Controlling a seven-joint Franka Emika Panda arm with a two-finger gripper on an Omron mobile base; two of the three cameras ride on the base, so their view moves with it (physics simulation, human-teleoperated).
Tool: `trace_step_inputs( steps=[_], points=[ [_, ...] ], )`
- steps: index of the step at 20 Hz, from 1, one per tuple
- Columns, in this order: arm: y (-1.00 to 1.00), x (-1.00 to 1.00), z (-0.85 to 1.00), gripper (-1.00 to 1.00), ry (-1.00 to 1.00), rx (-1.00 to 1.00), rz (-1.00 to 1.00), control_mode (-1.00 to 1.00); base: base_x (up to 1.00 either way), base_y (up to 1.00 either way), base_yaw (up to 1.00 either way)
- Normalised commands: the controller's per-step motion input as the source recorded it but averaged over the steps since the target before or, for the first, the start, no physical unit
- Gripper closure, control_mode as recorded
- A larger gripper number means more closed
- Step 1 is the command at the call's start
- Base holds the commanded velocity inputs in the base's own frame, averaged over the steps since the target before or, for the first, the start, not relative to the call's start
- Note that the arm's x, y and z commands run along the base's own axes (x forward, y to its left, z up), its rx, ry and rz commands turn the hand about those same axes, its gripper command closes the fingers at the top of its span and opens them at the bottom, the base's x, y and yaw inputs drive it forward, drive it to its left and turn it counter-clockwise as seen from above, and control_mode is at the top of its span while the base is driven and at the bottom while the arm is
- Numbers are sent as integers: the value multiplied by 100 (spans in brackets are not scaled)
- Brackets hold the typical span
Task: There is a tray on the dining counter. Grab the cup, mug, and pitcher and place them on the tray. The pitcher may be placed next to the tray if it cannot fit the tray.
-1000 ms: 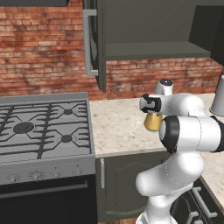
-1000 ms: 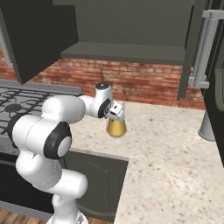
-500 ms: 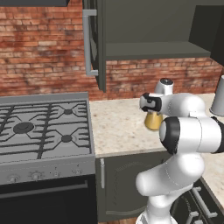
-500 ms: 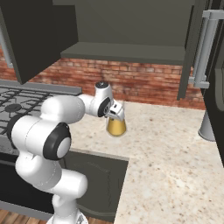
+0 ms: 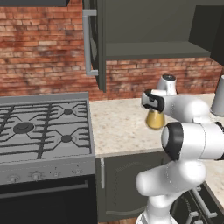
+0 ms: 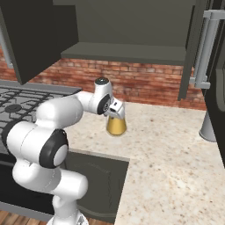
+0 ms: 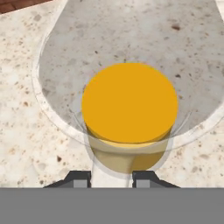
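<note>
Right now the gripper (image 7: 111, 178) is sitting at the handle side of the pitcher (image 6: 116, 125), with the hand pointing down at it. Seen from the hand view, the two dark fingertips (image 7: 78, 178) are standing a narrow way apart at the near side of the pitcher's clear rim, with what looks like the pale handle running between them; whether they are actually pinching it I cannot tell. The amber liquid is showing as a round orange disc inside the glass. The pitcher is standing upright on the speckled beige table (image 6: 176, 167), a little in front of the red brick wall (image 5: 43, 65) and under the open dark cabinet (image 6: 127, 26). To the robot's left, the gas stove (image 5: 41, 131) is sitting beside that stretch of table. A grey tapered vessel (image 5: 218, 96) is standing well off to the right.
</note>
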Motion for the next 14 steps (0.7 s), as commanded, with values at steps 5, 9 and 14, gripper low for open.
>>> trace_step_inputs(
  steps=[5, 9, 14],
  points=[
    [0, -42, 27, 100, 0, 0, 0, -100, 0, 0, 0],
    [0, -34, 33, 100, 0, 0, 1, -100, 0, 0, 0],
    [0, -33, 34, 100, 0, 0, 4, -100, 0, 0, 0]
  ],
)
